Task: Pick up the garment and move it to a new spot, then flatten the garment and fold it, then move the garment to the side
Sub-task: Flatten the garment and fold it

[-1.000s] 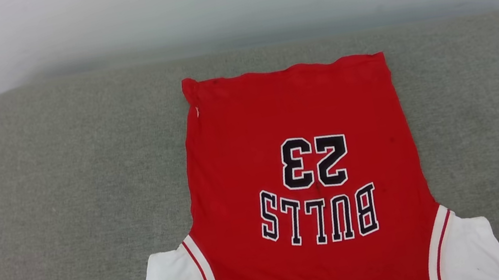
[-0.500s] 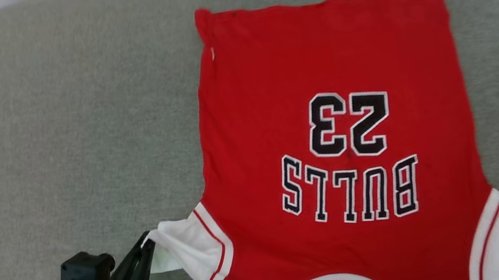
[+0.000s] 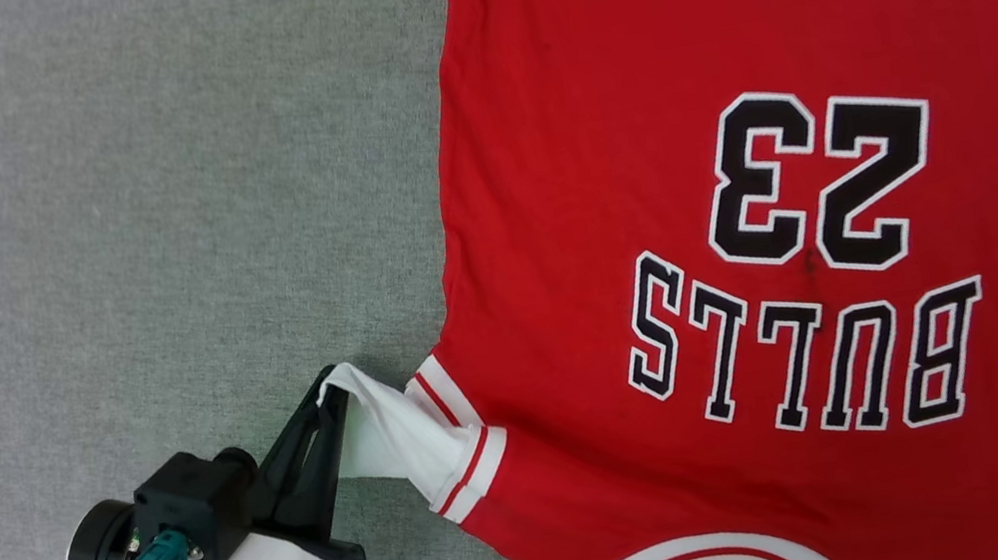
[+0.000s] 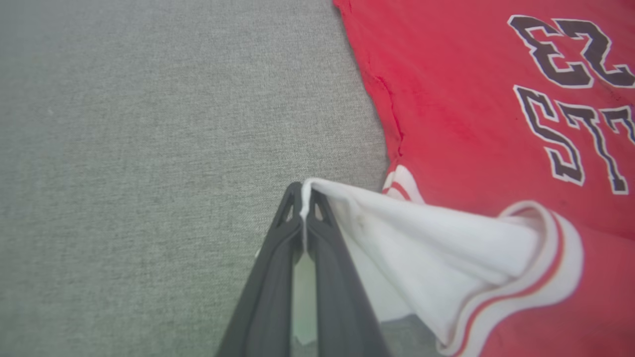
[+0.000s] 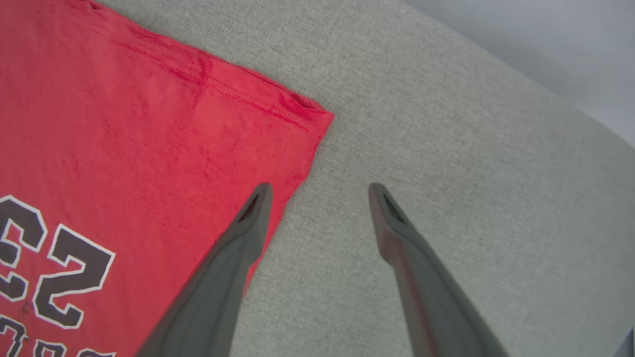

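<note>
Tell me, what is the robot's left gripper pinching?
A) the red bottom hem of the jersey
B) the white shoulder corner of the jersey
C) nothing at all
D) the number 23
B: the left gripper is shut on the white shoulder corner of the garment, and the cloth stretches away from its tips.

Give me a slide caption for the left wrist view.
Left gripper shut on a white corner of the red jersey, the rest spread on the grey upholstery.

Head view's top, right and bottom edges cut off the jersey [image 3: 621, 97]; both wrist views crop its lettering [image 4: 570, 104].
</note>
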